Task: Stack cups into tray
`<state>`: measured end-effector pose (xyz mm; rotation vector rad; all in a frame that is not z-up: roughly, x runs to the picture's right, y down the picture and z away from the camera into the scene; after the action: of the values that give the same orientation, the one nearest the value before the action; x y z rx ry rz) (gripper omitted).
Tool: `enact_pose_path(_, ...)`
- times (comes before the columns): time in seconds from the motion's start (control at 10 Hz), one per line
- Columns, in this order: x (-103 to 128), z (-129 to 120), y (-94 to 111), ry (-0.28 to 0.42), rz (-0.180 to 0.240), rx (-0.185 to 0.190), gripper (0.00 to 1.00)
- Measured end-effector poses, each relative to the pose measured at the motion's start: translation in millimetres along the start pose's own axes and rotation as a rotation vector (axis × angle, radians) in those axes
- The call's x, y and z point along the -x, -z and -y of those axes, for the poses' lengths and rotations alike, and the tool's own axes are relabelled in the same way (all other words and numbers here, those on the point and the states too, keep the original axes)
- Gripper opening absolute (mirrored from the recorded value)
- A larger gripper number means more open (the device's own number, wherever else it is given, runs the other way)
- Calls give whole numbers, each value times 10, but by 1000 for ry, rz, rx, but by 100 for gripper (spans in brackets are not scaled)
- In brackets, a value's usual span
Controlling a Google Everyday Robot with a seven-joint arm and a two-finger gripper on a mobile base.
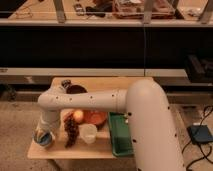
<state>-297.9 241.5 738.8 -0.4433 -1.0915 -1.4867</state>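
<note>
One cup sits at the wooden worktop's [95, 150] left end, far from the dark-green tray [120, 135]. This pale blue-grey cup [43, 139] looks light, rigid, smooth; its rim seems the best hold. Directly above it hangs the pincer [42, 133], width impossible to tell. Speckled carpet and dark shelving surround the worktop.

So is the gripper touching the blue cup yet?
Cannot tell. In the camera view the gripper sits right over the blue cup at the table's left front corner, overlapping it, so no contact or gap shows plainly.
</note>
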Motion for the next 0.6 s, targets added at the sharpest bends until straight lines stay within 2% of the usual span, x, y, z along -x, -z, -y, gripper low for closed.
enact_pose_path(0.3, -16, -27, -87, -4, 11, 3, 56)
enact_pose_path(0.5, -20, -25, -134, -11, 18, 5, 40)
enact_pose_path(0.6, -27, -59, -151, -23, 25, 7, 28)
